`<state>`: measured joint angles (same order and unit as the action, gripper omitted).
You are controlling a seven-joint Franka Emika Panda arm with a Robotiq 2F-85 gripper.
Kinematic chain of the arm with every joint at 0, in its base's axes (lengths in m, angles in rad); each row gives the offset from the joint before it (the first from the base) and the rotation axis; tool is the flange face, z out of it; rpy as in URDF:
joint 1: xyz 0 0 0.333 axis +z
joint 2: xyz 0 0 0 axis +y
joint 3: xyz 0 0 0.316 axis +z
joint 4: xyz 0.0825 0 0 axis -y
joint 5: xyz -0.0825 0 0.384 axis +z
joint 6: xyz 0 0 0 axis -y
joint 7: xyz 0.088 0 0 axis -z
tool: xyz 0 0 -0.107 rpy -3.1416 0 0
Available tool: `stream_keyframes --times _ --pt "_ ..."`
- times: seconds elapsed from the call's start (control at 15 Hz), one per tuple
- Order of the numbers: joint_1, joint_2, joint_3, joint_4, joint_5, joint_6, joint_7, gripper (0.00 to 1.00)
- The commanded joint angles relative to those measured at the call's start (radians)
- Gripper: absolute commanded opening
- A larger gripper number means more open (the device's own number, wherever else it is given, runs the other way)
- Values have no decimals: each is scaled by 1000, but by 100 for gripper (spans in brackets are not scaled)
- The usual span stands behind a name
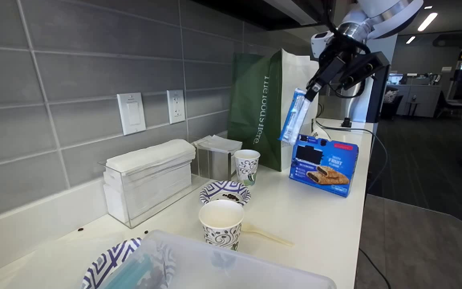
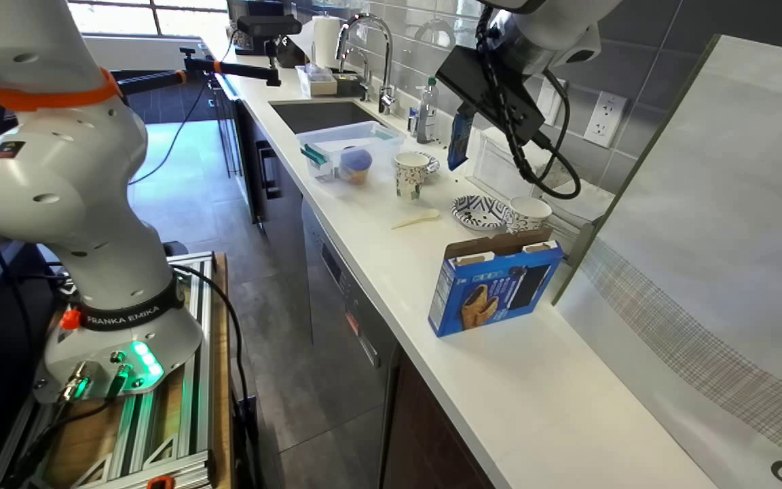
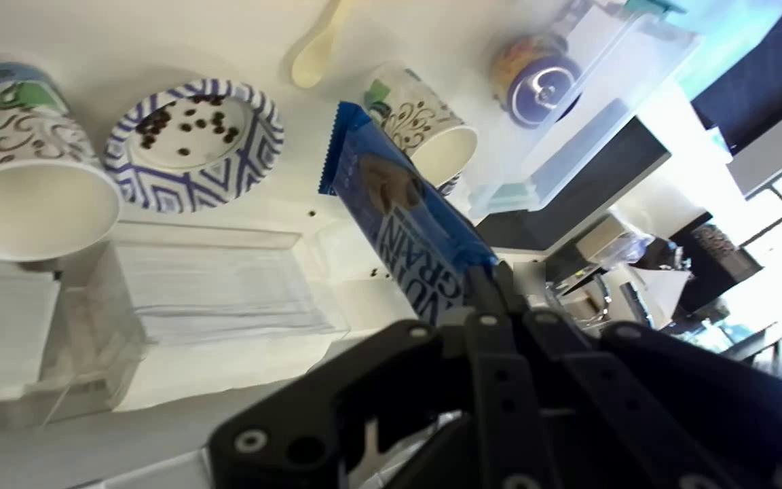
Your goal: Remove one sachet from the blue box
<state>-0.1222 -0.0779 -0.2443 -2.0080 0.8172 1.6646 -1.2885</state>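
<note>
Sachet (image 1: pixel 294 116) hangs at a slant below the hand (image 1: pixel 311 95), which pinches its upper end.

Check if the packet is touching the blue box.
Apart. In an exterior view, counter shows plainly between the lower end of the packet and the top of the blue box.

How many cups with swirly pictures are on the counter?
2. One cup stands beside the zigzag bowl with dark bits in it; the other cup stands near the pale spoon and the clear plastic bin. More could be hidden if some are stacked.
</note>
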Motion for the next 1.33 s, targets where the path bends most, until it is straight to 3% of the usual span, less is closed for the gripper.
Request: stream_keyframes --times 0.0,0.33,0.53,1.27 --pt "-11 47 22 1 -2 -108 -45 0" --pt "-2 101 67 -23 -58 -218 -138 0" --pt "2 140 95 -51 -71 -224 -211 0" --pt "38 181 178 -156 -273 -23 -342 0"
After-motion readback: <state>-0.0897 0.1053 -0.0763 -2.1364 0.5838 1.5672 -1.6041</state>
